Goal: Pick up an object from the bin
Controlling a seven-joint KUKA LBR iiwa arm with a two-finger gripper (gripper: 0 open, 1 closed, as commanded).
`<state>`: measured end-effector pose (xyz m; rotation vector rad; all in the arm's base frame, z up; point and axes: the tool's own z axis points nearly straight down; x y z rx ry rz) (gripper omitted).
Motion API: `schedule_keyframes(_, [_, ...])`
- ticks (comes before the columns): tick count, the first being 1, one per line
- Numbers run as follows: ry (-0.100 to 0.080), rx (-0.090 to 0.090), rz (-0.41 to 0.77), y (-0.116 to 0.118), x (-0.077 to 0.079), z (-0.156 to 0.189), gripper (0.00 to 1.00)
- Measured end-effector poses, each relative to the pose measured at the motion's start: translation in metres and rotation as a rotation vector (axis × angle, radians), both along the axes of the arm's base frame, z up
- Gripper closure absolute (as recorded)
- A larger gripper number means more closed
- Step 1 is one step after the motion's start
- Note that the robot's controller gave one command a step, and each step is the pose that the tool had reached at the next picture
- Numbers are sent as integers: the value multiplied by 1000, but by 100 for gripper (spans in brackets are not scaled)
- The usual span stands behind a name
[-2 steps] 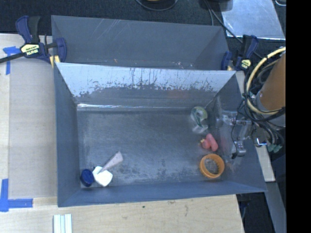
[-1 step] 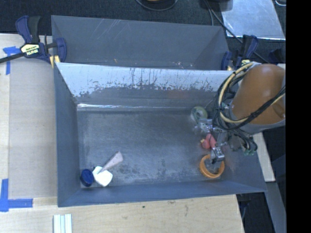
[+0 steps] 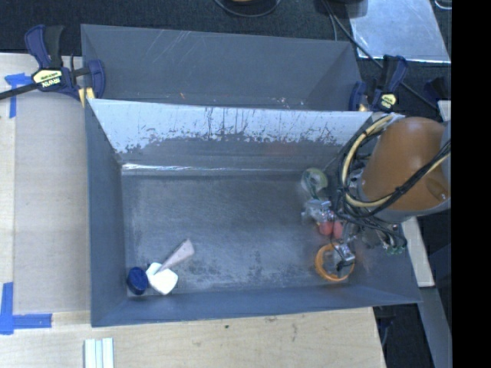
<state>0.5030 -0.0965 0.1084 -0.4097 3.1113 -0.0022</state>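
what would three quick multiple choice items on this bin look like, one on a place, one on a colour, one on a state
1. Where does the blue cap lie?
A. lower-left corner of the bin
B. upper-right corner
C. centre

2. What colour is the ring at the end effector?
A. green
B. orange
C. purple

3. How do the blue cap and the white lump lie?
A. far apart
B. stacked
C. side by side, touching

Key: 1 A, it sits by the lower-left walls; 2 B, the ring is plainly orange; 3 C, no gap shows between them.
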Motion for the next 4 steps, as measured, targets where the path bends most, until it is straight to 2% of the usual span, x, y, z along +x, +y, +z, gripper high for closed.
schedule_keyframes(1, [-4,-1,81,-34,28,-30,100])
schedule_keyframes(2, [-4,-1,81,-34,28,-30,100])
schedule_keyframes(3, [-10,-2,107,-40,36,-38,100])
schedule_keyframes(4, [-6,-1,86,-35,33,-38,0])
